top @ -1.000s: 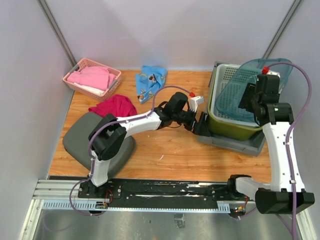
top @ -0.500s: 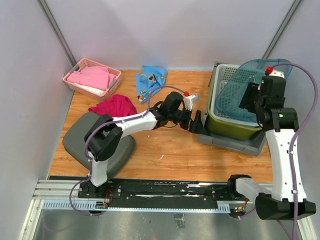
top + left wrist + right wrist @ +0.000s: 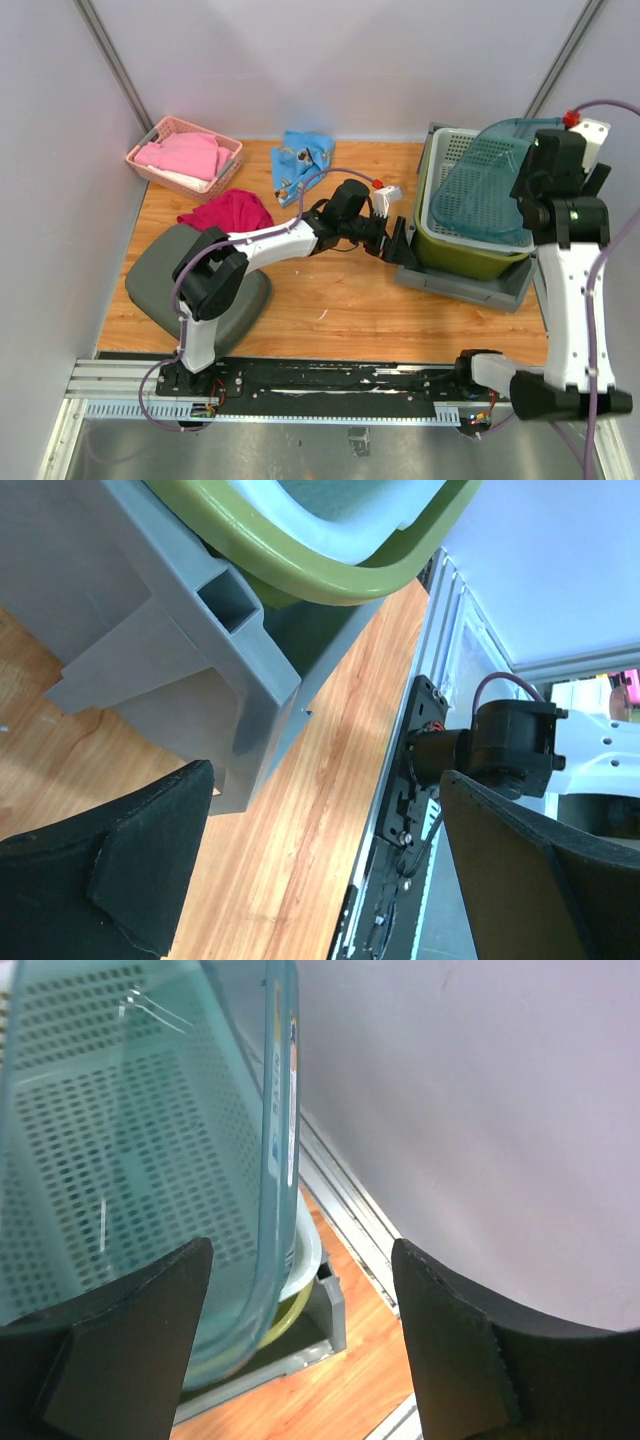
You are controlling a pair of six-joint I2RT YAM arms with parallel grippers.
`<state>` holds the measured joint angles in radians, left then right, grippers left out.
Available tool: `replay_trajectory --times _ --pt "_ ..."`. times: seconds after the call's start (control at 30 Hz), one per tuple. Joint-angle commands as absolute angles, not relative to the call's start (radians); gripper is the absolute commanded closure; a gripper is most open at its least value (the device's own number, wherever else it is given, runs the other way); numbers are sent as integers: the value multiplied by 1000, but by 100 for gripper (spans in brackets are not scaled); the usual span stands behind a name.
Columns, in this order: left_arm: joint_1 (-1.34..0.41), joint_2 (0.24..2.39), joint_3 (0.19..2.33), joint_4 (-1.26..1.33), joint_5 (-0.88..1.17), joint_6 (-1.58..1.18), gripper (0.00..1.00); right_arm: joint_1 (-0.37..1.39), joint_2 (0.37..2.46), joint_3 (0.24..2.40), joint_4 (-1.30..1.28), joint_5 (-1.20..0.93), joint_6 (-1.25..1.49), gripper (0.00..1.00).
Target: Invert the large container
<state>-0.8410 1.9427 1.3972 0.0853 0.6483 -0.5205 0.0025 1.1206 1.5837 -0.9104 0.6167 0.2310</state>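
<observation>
Two grippers show, and both have their jaws spread wide with nothing between the pads.

- Left gripper [image 3: 325, 780]: it sits low over the wooden table [image 3: 290, 870]. The near corner of the large container [image 3: 150, 650] is just ahead of the gap and closer to one finger than the other. I cannot tell whether a pad touches it.
- Beyond that corner, the large container stands right way up on the table with its open side up. An olive-green bin [image 3: 330, 570] is nested in it, its rim overhanging the grey wall.
- Right gripper [image 3: 300, 1250]: it is held high. The rim of a teal see-through tub [image 3: 275, 1140] runs straight ahead of the gap and is not pinched.
- Past that rim, a white mesh basket [image 3: 80, 1140] shows through the teal wall. A grey corner of the large container sits below it on the wood.
- Well away from both jaws, on the far side of the table from the stack, there are a red cloth [image 3: 230, 210], a blue cloth [image 3: 300, 160], a grey cushion [image 3: 155, 275] and a pink basket [image 3: 147, 136].
</observation>
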Motion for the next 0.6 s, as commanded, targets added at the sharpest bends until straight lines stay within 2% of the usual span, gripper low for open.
replay_trajectory --times 0.0,0.2,0.27,0.53,0.57 --pt "-843 1964 1422 108 692 -515 1 -29 1284 1680 -1009 730 216 26" --pt "-848 1986 1417 115 708 -517 1 -136 1356 1663 -1033 644 268 30" --pt "-850 1996 1420 110 712 -514 1 -162 1368 1638 -1036 613 280 37" --pt "-868 2013 1425 147 730 -535 1 -178 1340 1612 -1015 543 295 97" --pt "-872 2017 1430 153 730 -540 1 -177 1328 1624 -1014 538 296 99"
